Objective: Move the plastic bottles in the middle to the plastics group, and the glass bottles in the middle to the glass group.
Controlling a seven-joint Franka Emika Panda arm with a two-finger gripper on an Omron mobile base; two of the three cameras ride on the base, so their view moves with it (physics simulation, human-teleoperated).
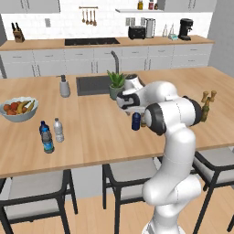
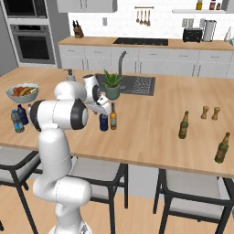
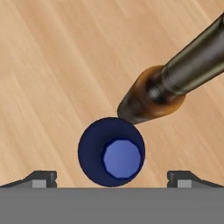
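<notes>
A white robot arm with dark joints rises from its base, bends at a rounded elbow and reaches forward and down. Its tool (image 3: 112,177) points straight down, fingers spread wide apart with the navy bottle's top between the tips. The two dark fingertips (image 3: 41,178) sit level with each other, far apart.

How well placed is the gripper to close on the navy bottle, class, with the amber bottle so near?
Probably yes: the gripper sits open above the navy bottle, its jaws standing either side. The amber bottle stands close beside it, outside the jaws' path.
</notes>
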